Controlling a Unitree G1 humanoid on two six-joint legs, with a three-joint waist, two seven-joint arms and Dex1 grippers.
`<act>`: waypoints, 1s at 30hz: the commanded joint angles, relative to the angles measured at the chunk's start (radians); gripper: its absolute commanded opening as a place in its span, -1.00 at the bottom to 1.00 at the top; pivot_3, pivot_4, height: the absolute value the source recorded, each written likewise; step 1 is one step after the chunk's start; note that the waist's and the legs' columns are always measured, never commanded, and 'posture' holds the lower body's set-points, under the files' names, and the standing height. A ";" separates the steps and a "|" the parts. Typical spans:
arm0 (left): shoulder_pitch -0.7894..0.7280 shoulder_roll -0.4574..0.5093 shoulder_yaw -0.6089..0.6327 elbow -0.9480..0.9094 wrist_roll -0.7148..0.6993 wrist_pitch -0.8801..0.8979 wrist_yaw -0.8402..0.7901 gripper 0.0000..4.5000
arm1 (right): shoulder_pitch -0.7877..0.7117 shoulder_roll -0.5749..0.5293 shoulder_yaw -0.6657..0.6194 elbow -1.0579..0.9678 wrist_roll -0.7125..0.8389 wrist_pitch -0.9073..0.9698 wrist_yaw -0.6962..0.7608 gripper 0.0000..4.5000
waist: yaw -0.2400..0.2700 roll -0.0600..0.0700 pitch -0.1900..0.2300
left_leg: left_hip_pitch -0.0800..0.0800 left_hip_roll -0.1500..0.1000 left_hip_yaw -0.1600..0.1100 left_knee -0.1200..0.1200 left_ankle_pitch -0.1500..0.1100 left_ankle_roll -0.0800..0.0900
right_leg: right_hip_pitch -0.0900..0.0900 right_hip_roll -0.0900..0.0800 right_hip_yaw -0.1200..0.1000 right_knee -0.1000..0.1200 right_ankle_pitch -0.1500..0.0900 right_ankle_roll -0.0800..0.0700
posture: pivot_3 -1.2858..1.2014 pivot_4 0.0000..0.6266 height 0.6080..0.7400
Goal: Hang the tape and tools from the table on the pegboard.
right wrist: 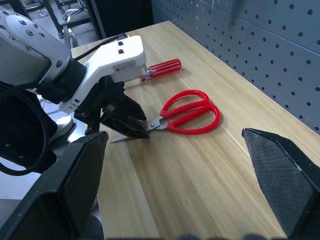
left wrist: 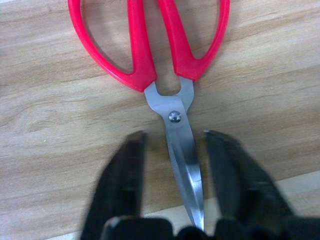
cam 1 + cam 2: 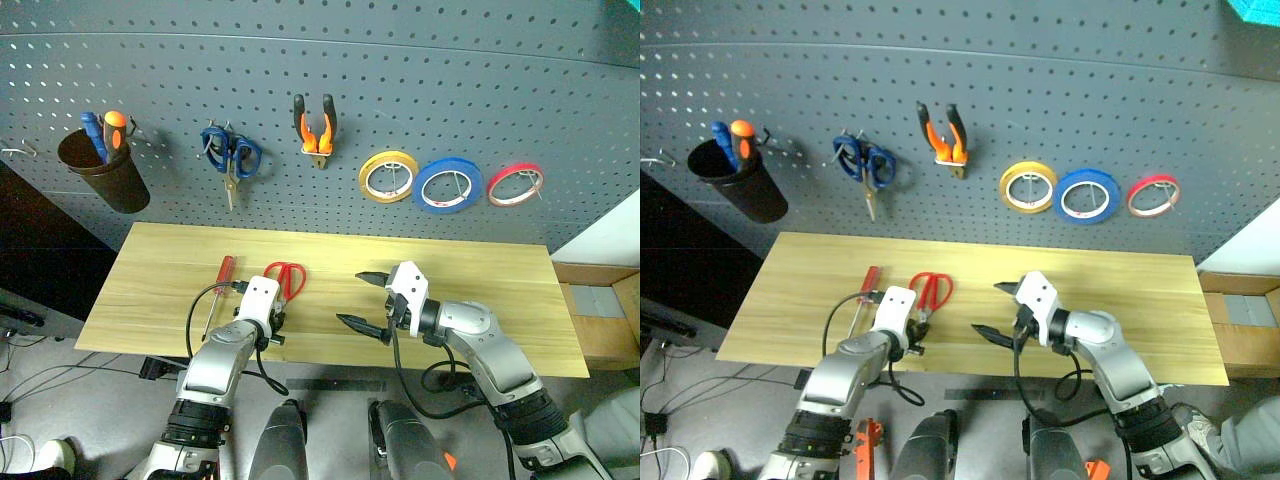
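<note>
On the table (image 3: 480, 300), the red scissors (image 2: 165, 65) lie flat, blades straddled by the left gripper (image 2: 175, 150), fingers narrowed but not yet pinching. The right gripper (image 3: 368, 300) is held spread wide alongside. A firm pinch is needed next, then a lift toward the pegboard (image 3: 400, 60).

Even bright overhead light; soft shadows on table (image 3: 450, 290); left wrist view's jaws blurred.

Glossy red plastic scissors (image 2: 150, 45) handles, shiny metal blades, grained wood table (image 2: 60, 130)
</note>
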 commanded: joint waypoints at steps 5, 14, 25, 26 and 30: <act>0.033 0.004 0.002 0.038 0.000 0.022 -0.004 -0.88 | -0.009 0.003 -0.004 -0.008 0.000 -0.026 0.002 1.00 | 0.000 0.000 0.000 | 0.000 0.000 0.000 0.000 0.000 0.000 | 0.000 0.000 0.000 0.000 0.000 0.000 | 0.13 -0.11 1.00; 0.069 -0.016 0.051 -0.043 -0.016 -0.112 0.012 -0.88 | -0.009 0.000 -0.015 -0.022 0.010 -0.039 0.004 1.00 | 0.000 0.000 0.000 | 0.000 0.000 0.000 0.000 0.000 0.000 | 0.000 0.000 0.000 0.000 0.000 0.000 | 0.14 -0.16 1.00; 0.464 0.103 0.127 -0.564 -0.012 -0.415 -0.051 -0.88 | 0.134 0.061 -0.134 -0.257 0.139 -0.008 -0.103 1.00 | 0.028 0.000 -0.001 | -0.019 0.001 -0.004 0.000 -0.001 -0.003 | -0.016 -0.002 -0.004 0.000 0.002 -0.005 | 0.20 -0.36 1.00; 0.491 0.098 0.146 -0.604 -0.015 -0.446 -0.046 -0.88 | 0.143 0.070 -0.141 -0.283 0.160 0.000 -0.112 1.00 | 0.030 0.000 -0.002 | -0.019 0.001 -0.003 0.000 -0.001 -0.003 | -0.016 -0.002 -0.004 0.000 0.001 -0.003 | 0.21 -0.38 1.00; 0.544 0.095 0.165 -0.673 0.027 -0.602 -0.026 -0.88 | 0.155 0.115 -0.165 -0.344 0.238 0.013 -0.146 1.00 | 0.035 0.000 -0.014 | -0.021 0.001 -0.003 0.001 -0.001 -0.002 | -0.015 -0.002 -0.005 -0.008 0.001 0.001 | 0.24 -0.53 1.00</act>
